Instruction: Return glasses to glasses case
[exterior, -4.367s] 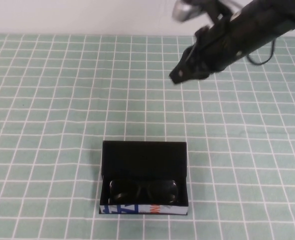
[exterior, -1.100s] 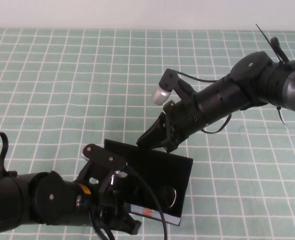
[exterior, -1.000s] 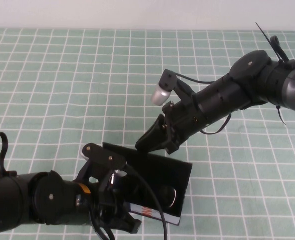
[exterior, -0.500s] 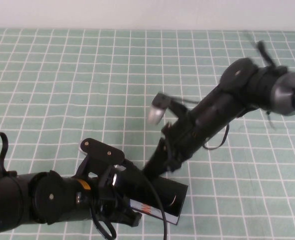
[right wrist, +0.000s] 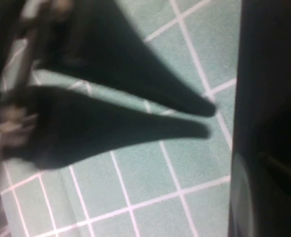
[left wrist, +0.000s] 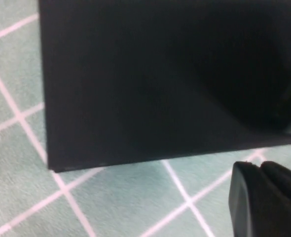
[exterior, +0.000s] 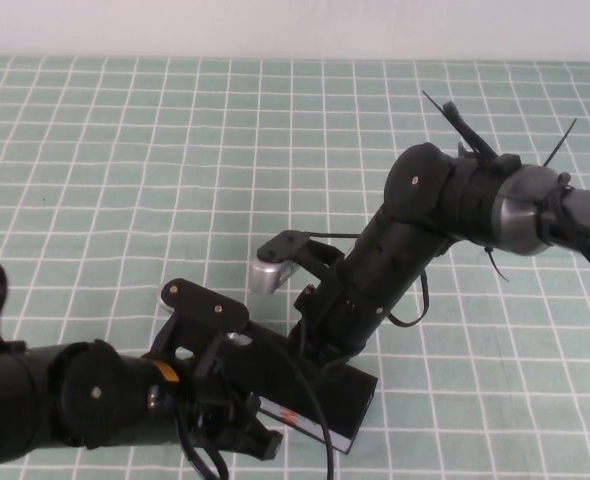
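The black glasses case (exterior: 325,388) lies skewed near the table's front edge, its lid down and its white printed strip (exterior: 300,421) facing front. The glasses are hidden inside. My right gripper (exterior: 310,345) is shut and rests its tip near the front edge of the lid. My left gripper (exterior: 253,430) is shut and sits at the case's front left corner, against the strip. In the left wrist view the black case (left wrist: 160,74) fills the upper part of the picture, with the fingers (left wrist: 264,197) beside its edge. The right wrist view shows the case's side (right wrist: 273,98).
A green cloth with a white grid (exterior: 125,180) covers the table up to a white wall at the back. The right arm (exterior: 455,200) reaches in from the right over the middle. The left arm (exterior: 65,410) lies along the front left.
The right gripper swept down and toward me, and the open lid came down shut over the glasses. The case had been turned askew. The left gripper came down to its front left corner.
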`<move>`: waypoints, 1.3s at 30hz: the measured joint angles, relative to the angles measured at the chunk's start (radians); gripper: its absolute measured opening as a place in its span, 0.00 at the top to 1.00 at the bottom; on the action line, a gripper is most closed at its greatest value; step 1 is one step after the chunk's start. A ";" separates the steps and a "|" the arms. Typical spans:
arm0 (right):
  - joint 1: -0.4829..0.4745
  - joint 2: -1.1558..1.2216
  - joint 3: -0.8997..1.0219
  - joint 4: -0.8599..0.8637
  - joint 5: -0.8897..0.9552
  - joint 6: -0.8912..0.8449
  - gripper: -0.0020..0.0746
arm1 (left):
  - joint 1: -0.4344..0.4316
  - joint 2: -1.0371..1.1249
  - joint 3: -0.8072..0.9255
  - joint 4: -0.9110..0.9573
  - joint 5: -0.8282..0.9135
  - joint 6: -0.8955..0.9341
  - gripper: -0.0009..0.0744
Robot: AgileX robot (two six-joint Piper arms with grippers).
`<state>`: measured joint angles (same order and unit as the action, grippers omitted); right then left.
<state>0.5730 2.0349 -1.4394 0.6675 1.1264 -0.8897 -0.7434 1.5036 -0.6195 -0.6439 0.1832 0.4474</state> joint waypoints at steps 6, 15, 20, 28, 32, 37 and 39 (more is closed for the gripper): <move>0.004 -0.071 0.002 -0.061 -0.139 0.027 0.99 | 0.000 -0.138 0.000 0.009 0.062 0.012 0.99; 0.001 -0.422 0.004 -0.191 -0.447 0.175 0.99 | 0.036 -0.548 0.001 0.162 0.078 0.020 0.99; -0.015 -0.615 0.006 -0.444 -0.462 0.400 0.99 | 0.067 -0.793 0.002 0.357 0.121 0.026 0.99; -0.077 -0.859 0.127 -0.728 -0.452 0.659 0.99 | 0.104 -1.095 0.002 0.517 0.294 -0.121 0.99; -0.080 -1.021 0.326 -0.760 -0.554 0.765 0.99 | 0.107 -1.197 0.005 0.707 0.392 -0.316 0.99; -0.080 -1.249 0.652 -0.769 -0.757 0.808 0.99 | 0.107 -1.255 0.024 0.928 0.530 -0.566 0.99; -0.080 -1.325 0.769 -0.769 -0.837 0.812 0.99 | 0.107 -1.264 0.054 0.990 0.536 -0.623 0.99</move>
<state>0.4929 0.7101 -0.6700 -0.1014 0.2892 -0.0776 -0.6366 0.2393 -0.5659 0.3460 0.7195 -0.1752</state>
